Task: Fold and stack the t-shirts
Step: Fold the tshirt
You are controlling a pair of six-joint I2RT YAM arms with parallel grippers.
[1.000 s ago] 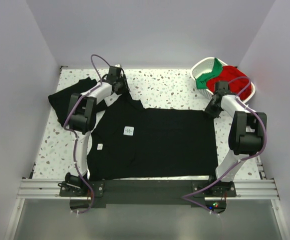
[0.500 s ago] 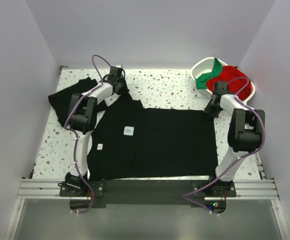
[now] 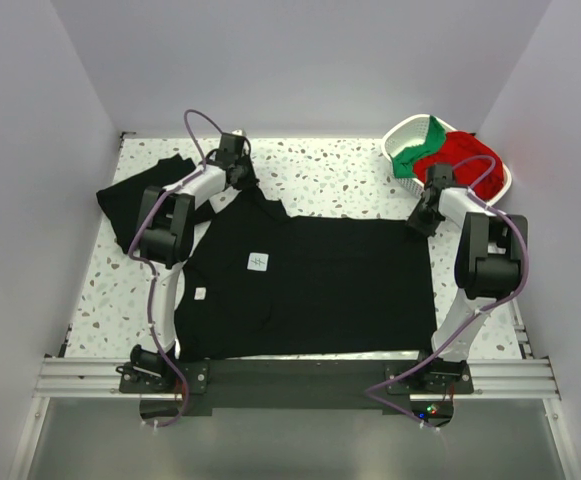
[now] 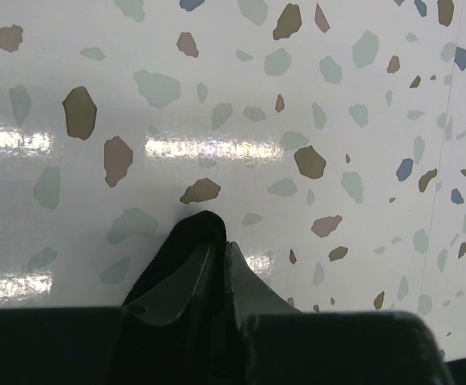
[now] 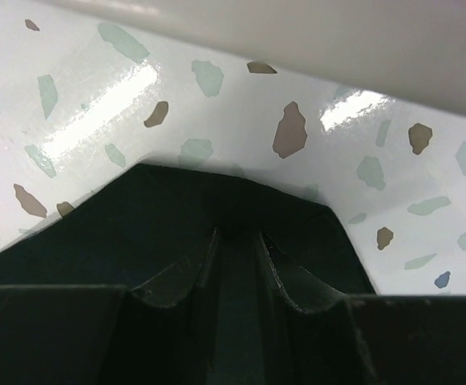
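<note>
Both arms are rocking the same look. The left arm [image 3: 175,222] and right arm [image 3: 487,262] are wearing white shells broken up by chunky black joint blocks. One purple cable [image 3: 200,112] is looping off the left arm, and a second purple cable [image 3: 475,159] is arcing over the right. Black base brackets are sitting on a silver rail [image 3: 80,378] along the counter's near edge. The left tool [image 4: 219,245] and right tool [image 5: 239,241] are showing dark, matte, tapered fingers that are looking a bit scuffed.

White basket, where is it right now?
In the top view, the white basket, holding a red shirt and a green shirt, sits at the table's far right corner, just beyond the right gripper on the black t-shirt.
</note>
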